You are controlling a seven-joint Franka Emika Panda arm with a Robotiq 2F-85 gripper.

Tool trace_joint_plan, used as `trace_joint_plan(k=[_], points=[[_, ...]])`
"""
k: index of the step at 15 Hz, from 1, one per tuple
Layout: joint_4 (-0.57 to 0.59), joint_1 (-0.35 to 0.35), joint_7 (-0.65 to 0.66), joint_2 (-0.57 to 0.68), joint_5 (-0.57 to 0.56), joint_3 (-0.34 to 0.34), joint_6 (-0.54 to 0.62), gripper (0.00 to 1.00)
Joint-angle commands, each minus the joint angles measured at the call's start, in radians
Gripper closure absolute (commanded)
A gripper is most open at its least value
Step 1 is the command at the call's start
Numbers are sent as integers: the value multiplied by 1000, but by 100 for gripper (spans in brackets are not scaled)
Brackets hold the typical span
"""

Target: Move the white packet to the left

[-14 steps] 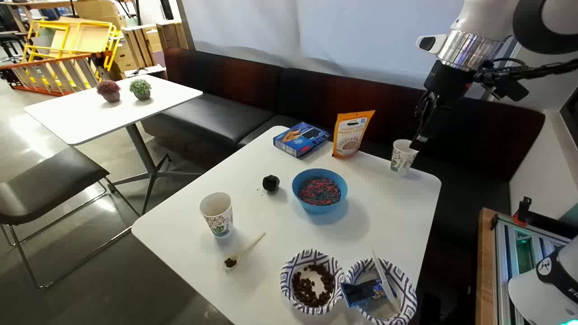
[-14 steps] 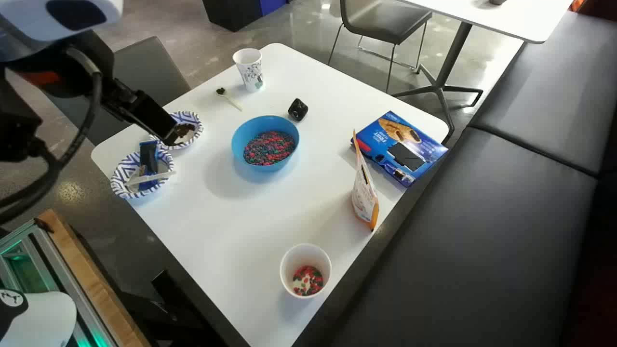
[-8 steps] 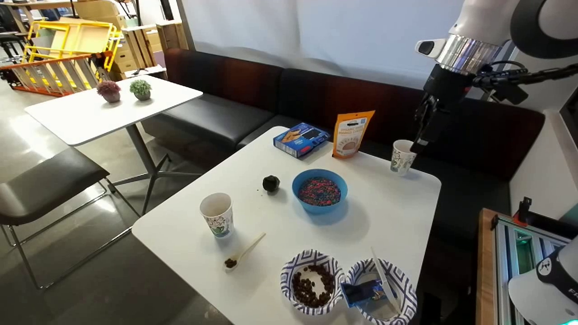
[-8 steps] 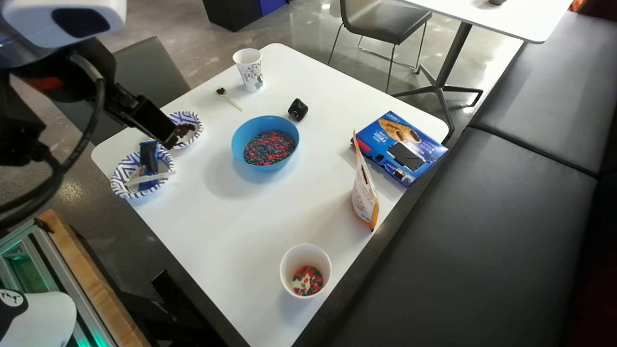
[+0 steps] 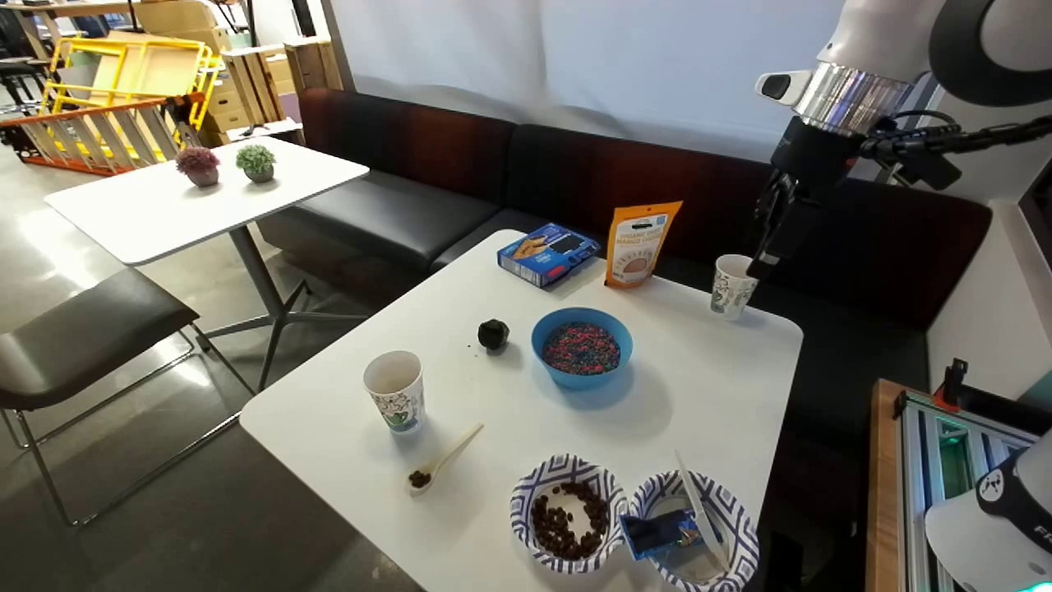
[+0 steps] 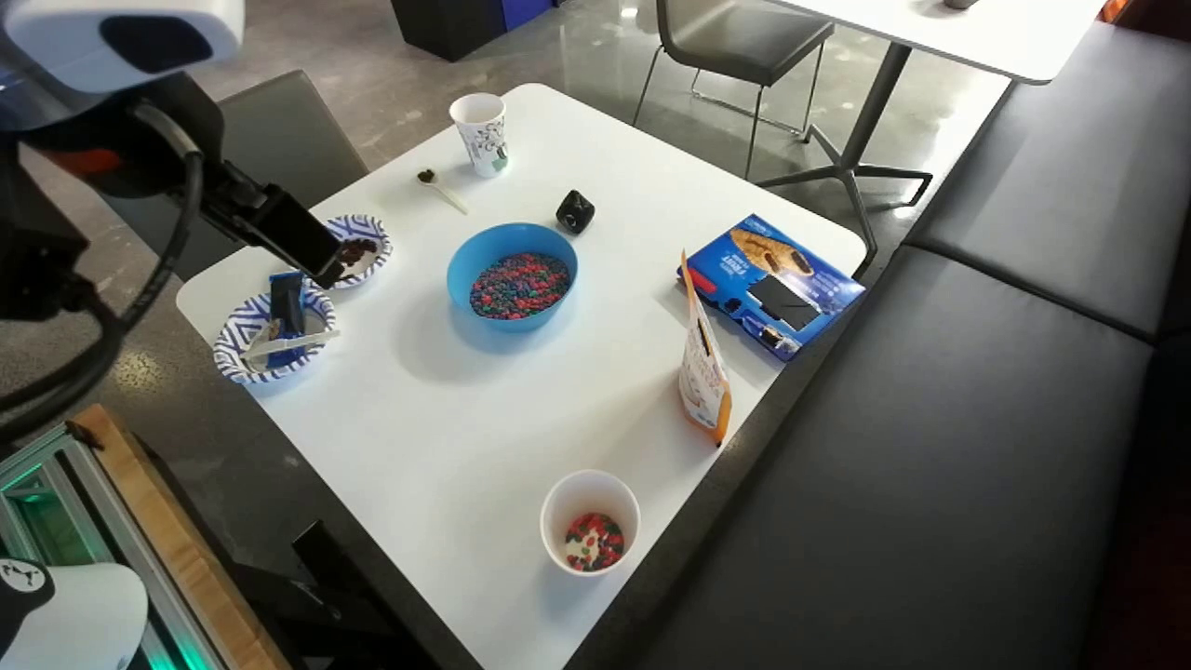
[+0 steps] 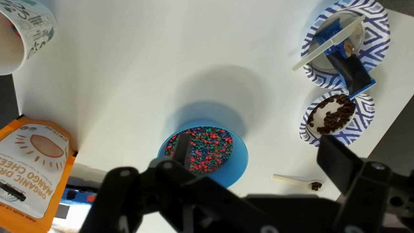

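The white packet is an orange stand-up pouch with a whitish front panel. It stands upright near the table's bench-side edge in both exterior views (image 5: pixel 638 247) (image 6: pixel 704 381). In the wrist view the packet (image 7: pixel 30 168) is at the lower left, partly cut off by the frame edge. My gripper (image 7: pixel 258 155) is open and empty, with its fingers wide apart. It hangs above the table, away from the packet, and shows in both exterior views (image 5: pixel 764 261) (image 6: pixel 326 265). In the wrist view the packet lies off to the left of the fingers.
A blue box (image 5: pixel 548 254) lies beside the packet. A blue bowl (image 5: pixel 582 380) of coloured bits is mid-table. Paper cups (image 5: pixel 731 286) (image 5: pixel 396 393), a black object (image 5: pixel 493 335), a spoon (image 5: pixel 448 456) and patterned bowls (image 5: pixel 526 526) (image 5: pixel 744 526) also stand on the table.
The arm has shifted very slightly since the oldest frames, and has held still over the last half second. The packet and the other objects have not moved.
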Motion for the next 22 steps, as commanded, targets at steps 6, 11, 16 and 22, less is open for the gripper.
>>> trace_joint_plan(k=[6, 11, 16, 22], points=[[64, 27, -84, 77, -7, -8, 17, 0], [212, 71, -283, 260, -70, -3, 39, 0], [383, 6, -328, 489, -207, 33, 216, 0], [606, -89, -290, 747, -296, 36, 181, 0]])
